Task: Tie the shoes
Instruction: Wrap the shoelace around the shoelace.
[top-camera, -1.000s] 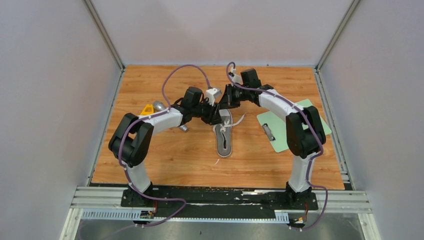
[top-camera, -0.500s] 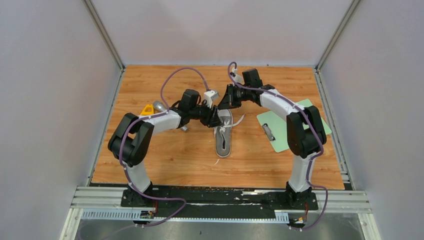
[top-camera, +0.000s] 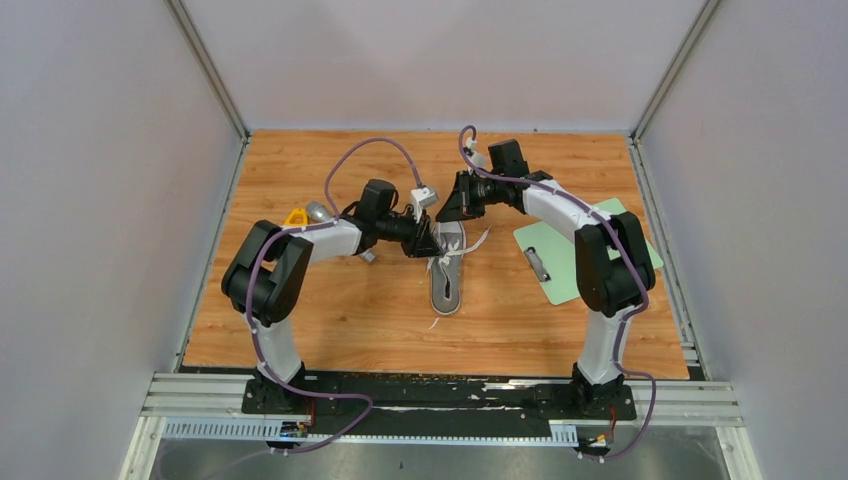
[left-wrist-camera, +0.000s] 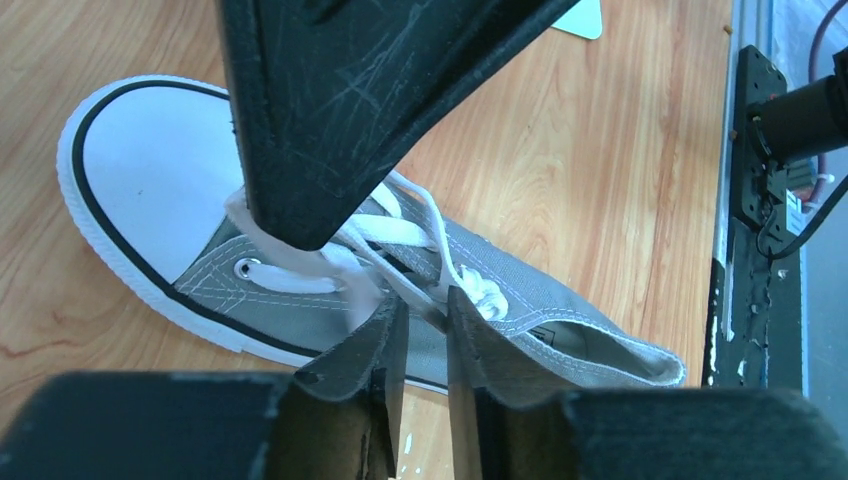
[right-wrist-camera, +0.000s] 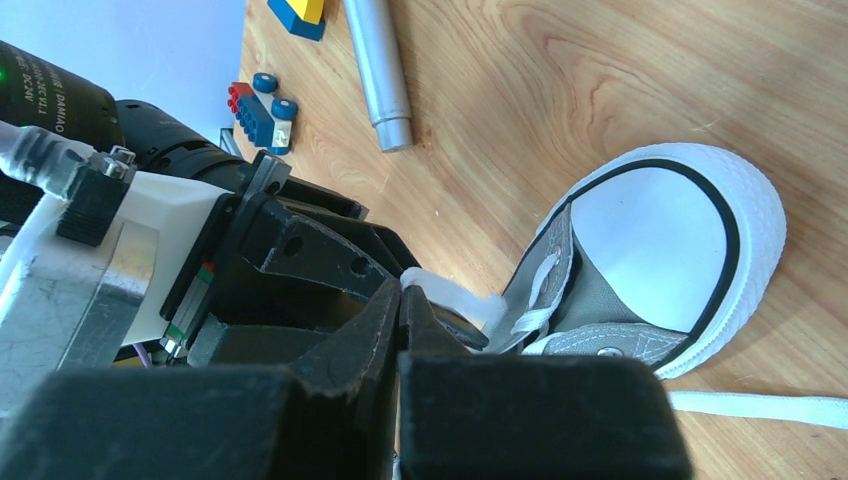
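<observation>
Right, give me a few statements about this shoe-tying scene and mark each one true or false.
1. The right gripper is shut on a white lace. True.
2. The toe cap of the grey sneaker points toward the near edge of the table. False: it points toward the far edge, and the heel faces the near edge.
3. A green clipboard lies on the table to the sneaker's right. True.
4. The silver cylinder lies inside the sneaker. False: it lies on the table, apart from the sneaker.
</observation>
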